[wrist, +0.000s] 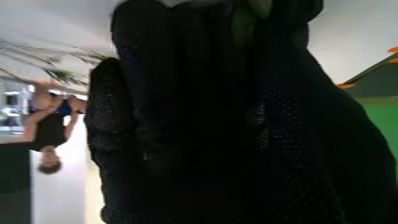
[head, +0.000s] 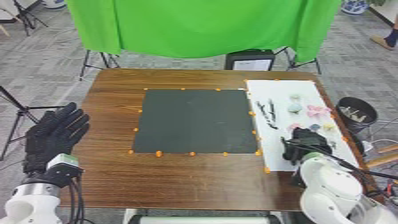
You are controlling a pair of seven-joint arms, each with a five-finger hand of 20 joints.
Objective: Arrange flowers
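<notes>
**Loose blooms on a white sheet (head: 277, 159) by the tabletop's (head: 195, 182) right edge**

Pink flowers (head: 318, 110) lie near the sheet's right edge. A pale green bloom (head: 296, 97) and a blue-green one (head: 294, 108) lie farther in; blue (head: 314, 127) and yellow (head: 329, 127) ones lie nearer the near edge. Slender dark pieces (head: 272, 111), perhaps stems, lie toward its left edge.

Soft, bright indoor light spreads evenly over the table (head: 195, 177) in the head view, where the white sheet (head: 263, 88) on the right glows pale and the dark mat (head: 197, 120) reads as flat, muted grey. The right hand (head: 307, 141) sinks into near-black there; in the right wrist view its glove loses most detail to deep shadow, faint glints picking out the weave against a pale, bright background.
</notes>
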